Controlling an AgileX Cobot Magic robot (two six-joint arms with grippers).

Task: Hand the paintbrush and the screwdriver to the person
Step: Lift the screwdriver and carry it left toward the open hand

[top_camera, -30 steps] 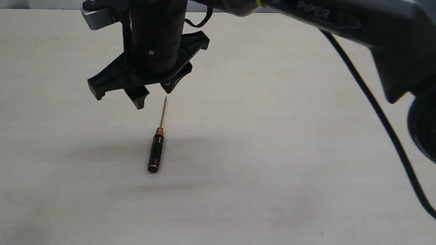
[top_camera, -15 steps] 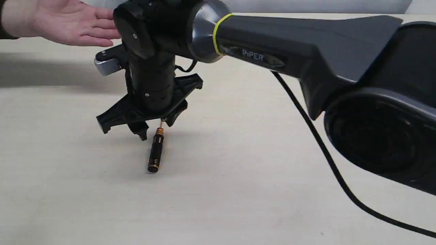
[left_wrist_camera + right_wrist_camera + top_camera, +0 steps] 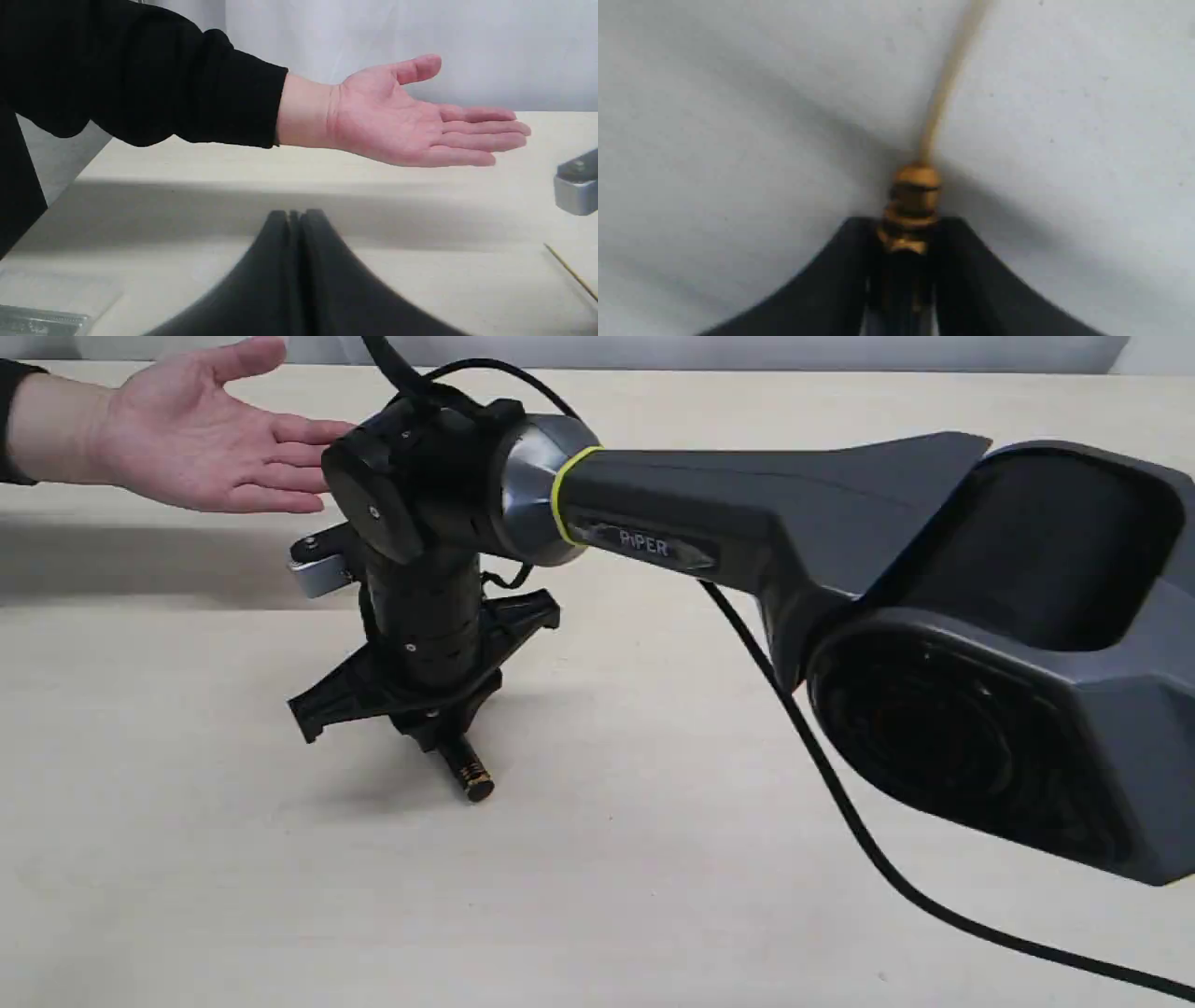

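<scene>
The screwdriver (image 3: 470, 777) lies on the table with only its black handle end and gold ring showing under my right gripper (image 3: 435, 735). In the right wrist view the gripper (image 3: 906, 226) is closing on the handle just behind the gold collar (image 3: 911, 196), and the thin shaft (image 3: 948, 79) points away over the table. The person's open hand (image 3: 201, 434) is held palm up above the table's far left; in the left wrist view the hand (image 3: 402, 119) is ahead of my left gripper (image 3: 294, 215), which is shut on nothing. The paintbrush is out of view.
The right arm's thick link (image 3: 794, 537) and its black cable (image 3: 840, 812) cross the right half of the exterior view. The person's black sleeve (image 3: 140, 79) fills one side of the left wrist view. A blurred silvery strip (image 3: 42, 321) lies at that view's corner.
The right gripper came down over the screwdriver and began closing on its handle, which turned a little. The person's hand came into view at the far left, palm up.
</scene>
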